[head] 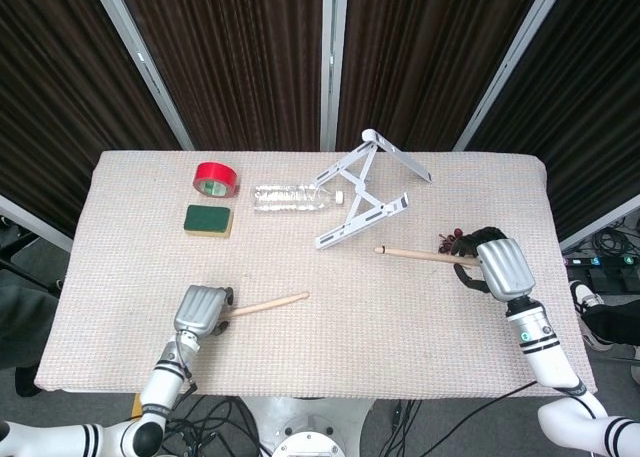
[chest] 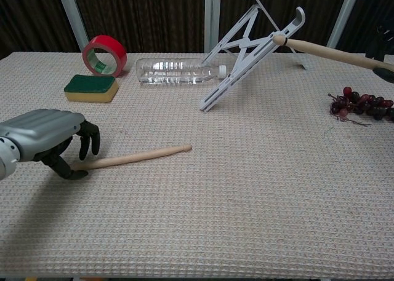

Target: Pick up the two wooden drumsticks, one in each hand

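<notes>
Main worry is the left hand: its fingers curl down over the butt end of the drumstick on the table, and the stick is round and smooth, so it could roll or squirt out toward the sponge if the pinch lands off-centre. I can't tell whether they're actually clamped on it yet. The right hand has fingers wrapped around the raised drumstick at the far end — long lever, so it may droop or clip the white stand. Both sticks look like plain pale wood, slim and tapered.
</notes>
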Robot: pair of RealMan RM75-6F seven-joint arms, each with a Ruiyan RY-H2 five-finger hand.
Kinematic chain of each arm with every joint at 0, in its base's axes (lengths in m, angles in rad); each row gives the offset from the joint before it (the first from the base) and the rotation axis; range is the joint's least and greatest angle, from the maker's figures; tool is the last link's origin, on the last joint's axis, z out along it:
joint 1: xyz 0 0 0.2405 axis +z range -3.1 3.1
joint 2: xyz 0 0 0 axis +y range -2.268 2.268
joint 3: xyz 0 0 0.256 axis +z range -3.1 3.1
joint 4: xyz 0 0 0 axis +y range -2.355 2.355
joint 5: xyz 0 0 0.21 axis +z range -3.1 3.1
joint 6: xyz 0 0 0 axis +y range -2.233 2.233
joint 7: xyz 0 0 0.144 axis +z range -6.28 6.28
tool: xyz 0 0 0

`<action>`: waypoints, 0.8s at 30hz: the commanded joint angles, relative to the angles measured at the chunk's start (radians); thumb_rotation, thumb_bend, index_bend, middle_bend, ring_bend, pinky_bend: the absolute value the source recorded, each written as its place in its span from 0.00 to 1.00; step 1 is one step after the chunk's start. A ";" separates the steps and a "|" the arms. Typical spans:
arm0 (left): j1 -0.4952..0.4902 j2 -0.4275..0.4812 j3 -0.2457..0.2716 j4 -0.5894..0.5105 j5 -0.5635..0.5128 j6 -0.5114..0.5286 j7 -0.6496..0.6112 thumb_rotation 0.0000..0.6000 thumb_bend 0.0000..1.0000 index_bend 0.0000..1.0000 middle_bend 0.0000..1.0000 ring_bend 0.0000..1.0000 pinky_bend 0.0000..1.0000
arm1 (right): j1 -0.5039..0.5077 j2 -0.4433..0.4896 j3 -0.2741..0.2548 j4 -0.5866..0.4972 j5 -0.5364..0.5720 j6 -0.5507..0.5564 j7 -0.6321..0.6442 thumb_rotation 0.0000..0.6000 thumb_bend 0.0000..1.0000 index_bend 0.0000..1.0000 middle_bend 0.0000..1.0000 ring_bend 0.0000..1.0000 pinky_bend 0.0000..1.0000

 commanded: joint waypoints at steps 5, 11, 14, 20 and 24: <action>-0.015 -0.007 0.005 0.009 -0.022 0.003 0.015 1.00 0.25 0.46 0.51 0.76 0.78 | 0.000 -0.007 -0.004 0.012 0.000 -0.004 0.005 1.00 0.71 0.60 0.60 0.38 0.30; -0.025 -0.007 0.010 0.011 -0.030 0.005 0.017 1.00 0.27 0.47 0.54 0.76 0.78 | 0.000 -0.011 -0.005 0.019 0.002 -0.005 0.007 1.00 0.71 0.60 0.60 0.38 0.30; -0.030 -0.007 0.013 0.013 -0.036 0.002 0.017 1.00 0.28 0.48 0.56 0.76 0.78 | 0.001 -0.013 -0.005 0.021 0.002 -0.006 0.007 1.00 0.71 0.60 0.60 0.38 0.30; -0.036 -0.011 0.019 0.022 -0.044 0.003 0.015 1.00 0.29 0.48 0.56 0.76 0.78 | 0.001 -0.016 -0.007 0.024 0.001 -0.008 0.008 1.00 0.71 0.60 0.60 0.38 0.30; -0.040 -0.013 0.024 0.026 -0.044 0.004 0.013 1.00 0.31 0.48 0.56 0.76 0.78 | 0.001 -0.019 -0.009 0.028 0.002 -0.010 0.011 1.00 0.71 0.60 0.60 0.38 0.30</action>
